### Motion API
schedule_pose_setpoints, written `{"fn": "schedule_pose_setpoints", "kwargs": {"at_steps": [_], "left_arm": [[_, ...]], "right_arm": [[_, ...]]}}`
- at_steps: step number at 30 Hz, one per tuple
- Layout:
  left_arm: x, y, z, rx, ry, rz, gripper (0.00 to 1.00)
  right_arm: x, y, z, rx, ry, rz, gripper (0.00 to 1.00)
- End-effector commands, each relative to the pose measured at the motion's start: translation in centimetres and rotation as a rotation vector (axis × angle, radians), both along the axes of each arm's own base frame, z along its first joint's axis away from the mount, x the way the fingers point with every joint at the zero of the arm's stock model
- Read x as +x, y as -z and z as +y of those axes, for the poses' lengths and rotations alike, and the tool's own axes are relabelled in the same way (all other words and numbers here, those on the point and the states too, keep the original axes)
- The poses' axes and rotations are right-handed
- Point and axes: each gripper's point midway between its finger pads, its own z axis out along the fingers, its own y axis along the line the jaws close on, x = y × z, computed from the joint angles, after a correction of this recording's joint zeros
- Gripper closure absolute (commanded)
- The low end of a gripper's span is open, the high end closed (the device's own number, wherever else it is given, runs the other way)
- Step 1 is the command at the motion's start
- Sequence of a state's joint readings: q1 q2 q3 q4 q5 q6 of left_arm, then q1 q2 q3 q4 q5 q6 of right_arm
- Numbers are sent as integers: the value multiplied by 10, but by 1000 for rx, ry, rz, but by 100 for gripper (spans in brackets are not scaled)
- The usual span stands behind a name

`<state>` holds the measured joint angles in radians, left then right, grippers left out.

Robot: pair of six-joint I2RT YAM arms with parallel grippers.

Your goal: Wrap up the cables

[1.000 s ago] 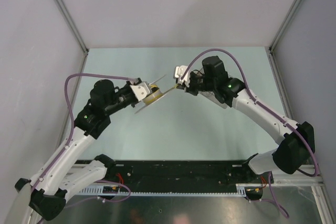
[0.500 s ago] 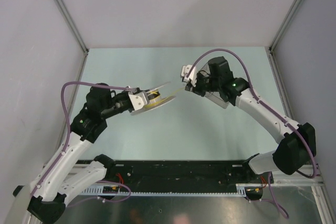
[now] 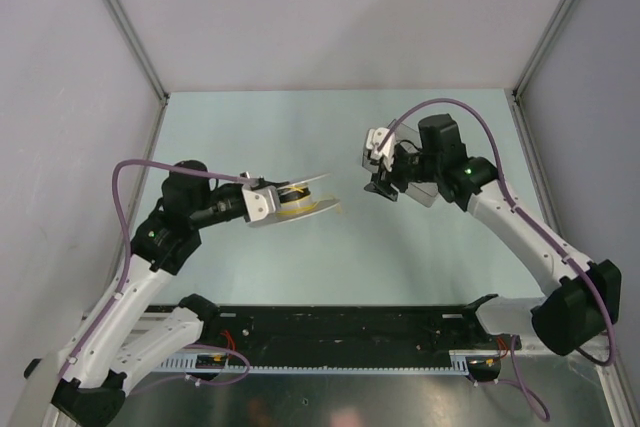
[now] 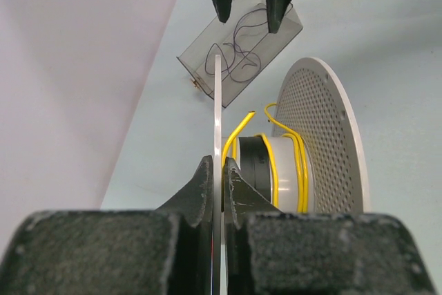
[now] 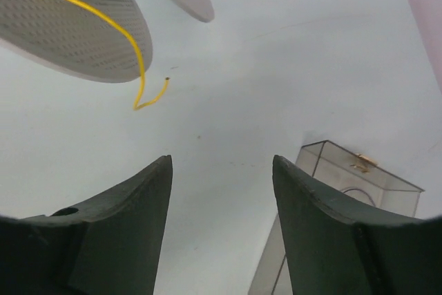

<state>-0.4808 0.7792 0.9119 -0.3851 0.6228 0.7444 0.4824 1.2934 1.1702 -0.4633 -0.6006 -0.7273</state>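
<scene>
Cable (image 4: 302, 170), yellow, thin: wound in a few turns round the hub of a reel (image 4: 324, 136) held above the table (image 3: 300, 127), left of centre; a short kinked tail (image 5: 148, 98) is left hanging off the rim. Left gripper (image 4: 221, 174): clenched on the reel's thin plain flange. Right gripper (image 5: 221, 170): fingers spread, nothing held, placed right of the reel, apart from the tail; a clear box (image 5: 359, 177) is seen close by. Step judged: the tail is to be pinched close to its tip and tucked under a turn, the reel being kept steady; with a slack pinch the turns may spring loose
</scene>
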Motion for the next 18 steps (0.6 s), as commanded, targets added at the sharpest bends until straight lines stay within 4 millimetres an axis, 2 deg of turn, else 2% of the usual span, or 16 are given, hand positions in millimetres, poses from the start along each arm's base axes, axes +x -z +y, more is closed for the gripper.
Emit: {"fn": "schedule_pose_setpoints", "kwargs": {"at_steps": [1,5,9,14,18], "left_arm": [[-8,-59,-6,-109,54,-141,100],[-4,-73,-10,-178,32,-55,100],[8,-95,-12,-278,-34,53,100],[28,-120,-13,-415,-109,231,100],[45,-141,-10,-519,-158,346,100]], "right_arm": [[-25,-7,-3,85,10,74,34],[-39,0,-6,155,58,156,29],[-34,0,-12,234,159,168,25],[-19,-12,-21,327,282,120,19],[-18,-30,-22,393,239,92,17]]}}
